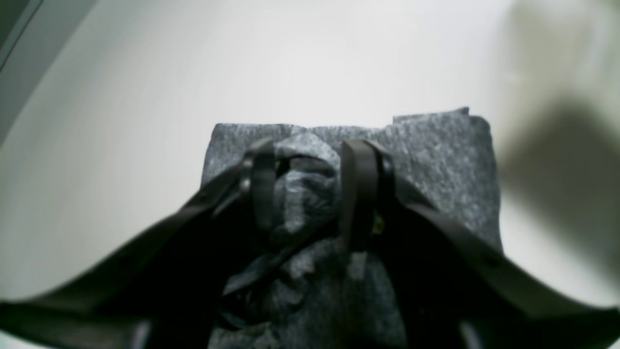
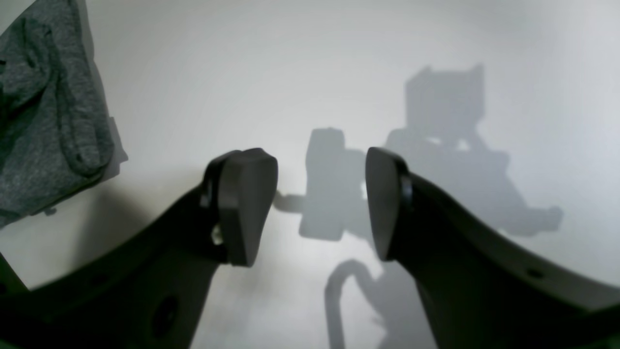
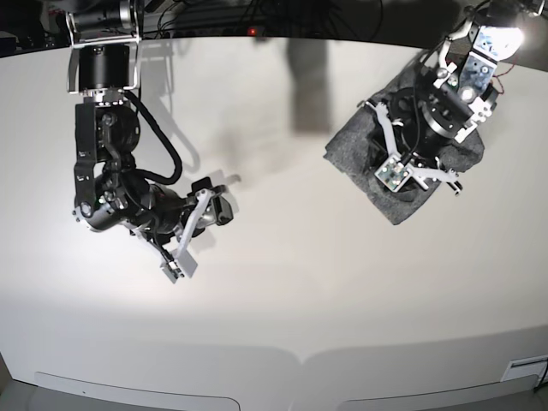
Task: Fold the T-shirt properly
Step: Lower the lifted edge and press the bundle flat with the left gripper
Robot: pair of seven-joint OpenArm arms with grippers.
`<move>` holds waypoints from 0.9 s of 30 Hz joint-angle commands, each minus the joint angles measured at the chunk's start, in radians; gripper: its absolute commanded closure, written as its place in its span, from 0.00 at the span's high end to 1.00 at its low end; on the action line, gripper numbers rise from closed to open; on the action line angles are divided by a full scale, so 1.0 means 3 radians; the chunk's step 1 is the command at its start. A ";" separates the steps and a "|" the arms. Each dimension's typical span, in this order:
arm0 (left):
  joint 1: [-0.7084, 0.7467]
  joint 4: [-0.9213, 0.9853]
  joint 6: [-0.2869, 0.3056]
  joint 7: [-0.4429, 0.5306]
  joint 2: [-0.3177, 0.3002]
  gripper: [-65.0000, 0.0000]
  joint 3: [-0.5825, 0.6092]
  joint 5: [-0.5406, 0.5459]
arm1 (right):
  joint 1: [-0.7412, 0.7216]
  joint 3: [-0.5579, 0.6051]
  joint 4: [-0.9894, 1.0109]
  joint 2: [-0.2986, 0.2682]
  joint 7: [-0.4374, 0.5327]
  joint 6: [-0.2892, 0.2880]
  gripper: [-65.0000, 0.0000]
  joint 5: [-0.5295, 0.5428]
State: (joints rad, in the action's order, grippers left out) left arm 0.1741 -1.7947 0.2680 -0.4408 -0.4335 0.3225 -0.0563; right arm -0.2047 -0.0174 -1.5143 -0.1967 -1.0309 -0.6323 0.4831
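Because a bunched ridge of the T-shirt (image 1: 436, 160) shows below the left end effector, expect thin, limp jersey that probably sags; take folded edges. It lies compact on the tabletop's (image 3: 282, 282) far corner. The right end effector (image 2: 322, 203) hangs spread, empty.

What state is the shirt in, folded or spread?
Folded: the T-shirt is a compact rectangle with layered edges, and the left tool hovers over a bunched ridge.
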 commanded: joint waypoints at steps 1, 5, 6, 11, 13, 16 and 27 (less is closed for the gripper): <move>-0.0036 -0.0045 -0.0034 0.0076 -0.0033 0.33 -0.0019 0.0001 | -0.0075 -0.0010 -0.0057 -0.0019 0.0041 0.0001 0.52 0.0046; -0.0027 0.0056 -0.0033 0.0078 -0.0033 0.33 -0.0019 0.0011 | -0.0075 -0.0010 -0.0057 -0.0019 0.0039 0.0001 0.52 0.0047; -0.0020 0.0093 -0.0033 0.0076 -0.0033 0.33 -0.0019 0.0013 | -0.0075 -0.0010 -0.0057 -0.0019 0.0039 0.0001 0.52 0.0047; -0.0009 0.0172 -0.0033 0.0080 -0.0033 0.33 -0.0019 0.0011 | -0.0078 -0.0010 -0.0057 -0.0019 0.0042 0.0001 0.52 0.0048; -0.0010 0.0172 -0.0033 0.0085 -0.0033 0.33 -0.0019 0.0011 | -0.0086 -0.0010 -0.0057 -0.0019 0.0043 0.0001 0.52 0.0050; -0.0010 0.0173 -0.0033 0.0079 -0.0033 0.17 -0.0019 0.0011 | -0.0092 -0.0010 -0.0057 -0.0019 0.0043 0.0001 0.52 0.0050; -0.0263 0.0173 -0.0042 0.0080 -0.0033 0.00 -0.0020 0.0017 | -0.0092 -0.0010 -0.0057 -0.0019 0.0041 0.0001 0.52 0.0050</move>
State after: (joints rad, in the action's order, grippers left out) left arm 0.1085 -1.7275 0.2638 -0.4442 -0.4347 0.3222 -0.0513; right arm -0.2081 -0.0170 -1.5143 -0.1967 -1.0309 -0.6319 0.4816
